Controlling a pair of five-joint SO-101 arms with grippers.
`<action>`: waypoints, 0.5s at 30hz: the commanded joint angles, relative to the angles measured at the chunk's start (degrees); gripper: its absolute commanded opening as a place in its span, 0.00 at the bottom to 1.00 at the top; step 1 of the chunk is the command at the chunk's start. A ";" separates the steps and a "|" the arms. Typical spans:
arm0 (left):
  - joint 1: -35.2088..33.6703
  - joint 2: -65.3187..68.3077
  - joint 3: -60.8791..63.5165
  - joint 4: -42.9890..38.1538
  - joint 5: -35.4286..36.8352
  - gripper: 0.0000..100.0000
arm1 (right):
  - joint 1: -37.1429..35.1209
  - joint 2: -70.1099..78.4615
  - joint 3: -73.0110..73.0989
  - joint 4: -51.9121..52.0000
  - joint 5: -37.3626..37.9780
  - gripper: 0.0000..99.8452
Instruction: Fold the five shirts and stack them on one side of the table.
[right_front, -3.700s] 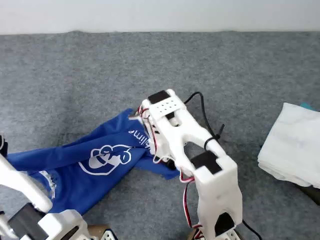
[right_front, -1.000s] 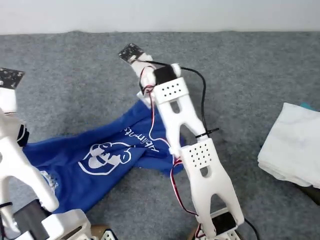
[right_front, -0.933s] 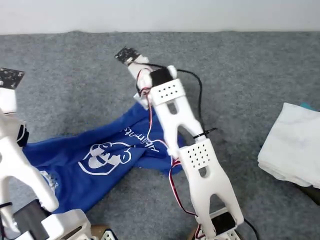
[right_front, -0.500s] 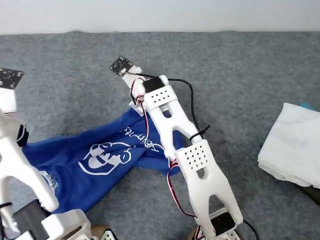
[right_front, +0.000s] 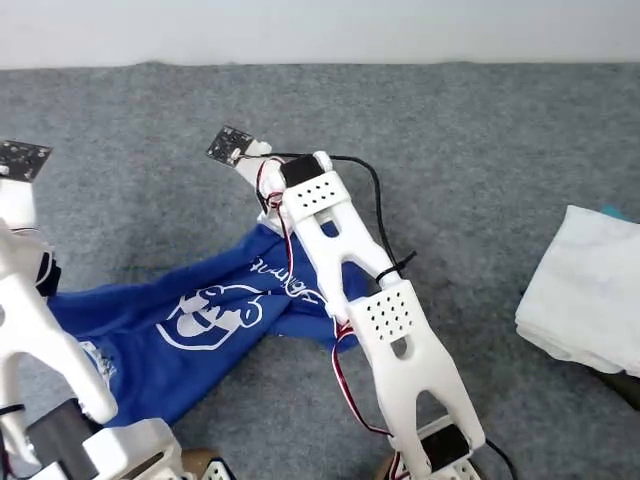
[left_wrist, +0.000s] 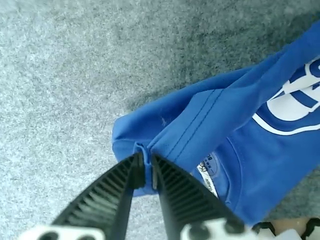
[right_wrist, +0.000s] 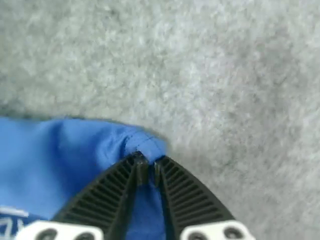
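Note:
A blue shirt with a white print lies crumpled on the grey table, stretched from the lower left toward the middle. My left gripper is shut on a folded hem of the blue shirt at its left end. My right gripper is shut on a corner of the blue shirt at its upper right end, below the white right arm. The left arm stands at the left edge. A stack of folded white shirts lies at the right edge.
The grey carpeted table has free room at the back and between the right arm and the white stack. A teal edge peeks from behind that stack. A pale wall runs along the far edge.
The right arm has stretched out from a folded pose and closed its gripper on the shirt corner. The left arm has shifted slightly right at the left edge. The shirt has bunched slightly, its left end moving right.

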 joint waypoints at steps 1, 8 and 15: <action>0.44 -2.29 -0.31 -1.05 -0.09 0.01 | 2.77 -2.51 -7.03 4.70 0.53 0.01; 0.44 -2.29 -0.31 -2.55 0.79 0.01 | 5.93 -2.42 -15.65 13.41 0.53 0.01; 2.20 -2.20 -0.22 -7.21 6.51 0.01 | 8.04 -1.27 -15.65 6.64 0.44 0.01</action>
